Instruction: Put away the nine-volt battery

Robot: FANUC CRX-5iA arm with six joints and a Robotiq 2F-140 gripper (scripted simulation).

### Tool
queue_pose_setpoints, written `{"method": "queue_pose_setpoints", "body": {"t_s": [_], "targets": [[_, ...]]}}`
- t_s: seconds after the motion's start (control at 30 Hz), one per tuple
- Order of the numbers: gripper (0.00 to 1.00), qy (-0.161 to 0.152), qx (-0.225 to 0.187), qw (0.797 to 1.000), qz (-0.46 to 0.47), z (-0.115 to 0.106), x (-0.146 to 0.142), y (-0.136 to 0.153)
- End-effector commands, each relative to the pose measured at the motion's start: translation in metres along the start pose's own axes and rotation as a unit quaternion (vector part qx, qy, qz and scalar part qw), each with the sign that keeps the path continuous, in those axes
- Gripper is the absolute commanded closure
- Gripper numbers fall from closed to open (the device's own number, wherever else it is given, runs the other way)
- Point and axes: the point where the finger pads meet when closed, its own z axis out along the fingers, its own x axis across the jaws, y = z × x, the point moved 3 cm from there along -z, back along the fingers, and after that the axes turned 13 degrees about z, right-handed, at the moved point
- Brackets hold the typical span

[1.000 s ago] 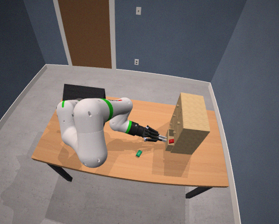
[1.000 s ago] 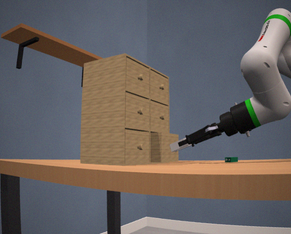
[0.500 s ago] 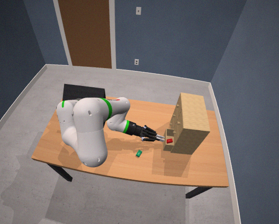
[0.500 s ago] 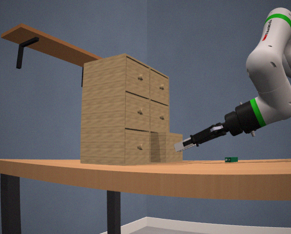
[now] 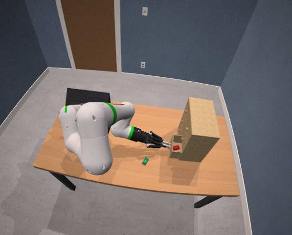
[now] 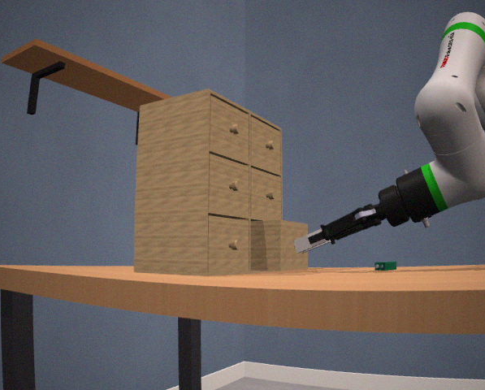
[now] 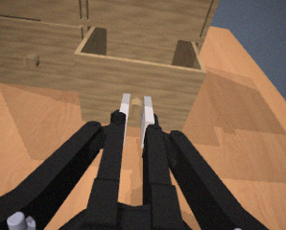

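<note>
My gripper [image 7: 135, 104] was clenched on the small wooden knob [image 7: 136, 102] of the pulled-out drawer [image 7: 133, 91], the two pale fingertips standing narrow on either side of it at the middle of the wrist view. In the exterior view the gripper [image 6: 305, 243] sat at the centre right of the frame, tilted down toward the drawer's front, with my black wrist and white forearm rising to the upper right. The drawer [image 6: 290, 245] was the bottom one on the right-hand column of the chest [image 6: 171, 180] as that view shows it, drawn partly out, its tray level on the table [image 6: 275, 302]. From the top view the open drawer [image 5: 176, 138] lay just right of centre, and inside it, toward the near corner, rested a small red object [image 5: 176, 147]; I could not tell from these views what sort of thing it was. The other five drawers sat flush in the chest's front. The nine-volt battery [image 5: 145, 160], green in colour, lay flat on the table below and left of the open drawer in the top view, well apart from my gripper [image 5: 166, 144] and from the chest [image 5: 201, 126]. In the exterior view the battery [image 6: 385, 265] showed at the lower right, low on the table's surface. A wall shelf [image 6: 83, 75] ran across the upper left behind the chest.
</note>
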Motion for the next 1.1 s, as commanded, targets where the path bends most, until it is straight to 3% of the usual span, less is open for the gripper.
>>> {"method": "queue_pose_setpoints", "body": {"t_s": [0.0,0.6,0.9,1.07], "targets": [[0.92,0.0,0.0,1.0,0.0,-0.0007,-0.0001,0.0001],[0.92,0.0,0.0,1.0,0.0,-0.001,-0.0001,0.0002],[0.8,0.0,0.0,1.0,0.0,-0.001,-0.0001,0.0002],[0.8,0.0,0.0,1.0,0.0,-0.001,-0.0001,0.0002]]}}
